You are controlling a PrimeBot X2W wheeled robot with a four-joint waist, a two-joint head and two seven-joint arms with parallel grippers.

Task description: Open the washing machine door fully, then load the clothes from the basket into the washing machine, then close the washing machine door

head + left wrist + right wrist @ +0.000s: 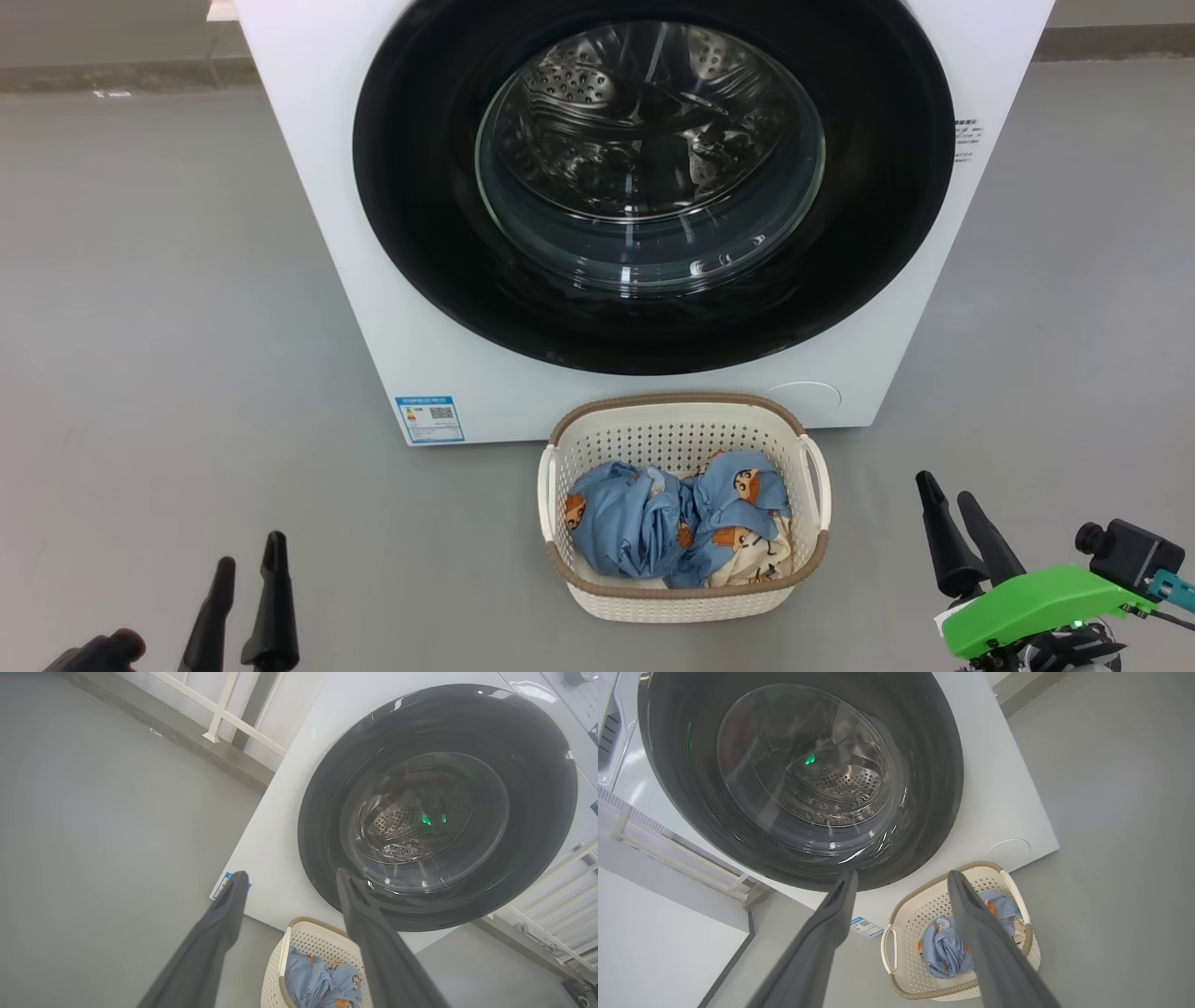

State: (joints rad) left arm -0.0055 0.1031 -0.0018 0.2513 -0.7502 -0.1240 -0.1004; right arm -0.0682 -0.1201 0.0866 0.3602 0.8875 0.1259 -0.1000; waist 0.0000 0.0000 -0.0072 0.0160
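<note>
Opening the door: the step in hand, by my judgement. The door (653,177) sits shut and flush on the washer (317,187), filling the upper middle of the head view.
Left hand (250,549): lower left of the head view, fingers spread wide, holding nothing, well apart from the door.
Right hand (945,486): lower right, also wide and empty, well apart from the door.
Basket (677,403): on the floor (140,327) just in front of the washer, below the door, lower middle.
Clothes (672,523): bundled in the basket, none loaded yet.
Handle: no recess or catch can be made out on the glossy black rim, and the hinge side cannot be told.
Approach: probably bring one hand to the rim's free edge, hook a finger behind it, then pull along an arc about the hinge, not straight out.
Risks: a finger may slip on the glossy rim, and an arm may knock the basket beneath.
Finish: swing the door fully aside, so the drum mouth is clear above the basket.
</note>
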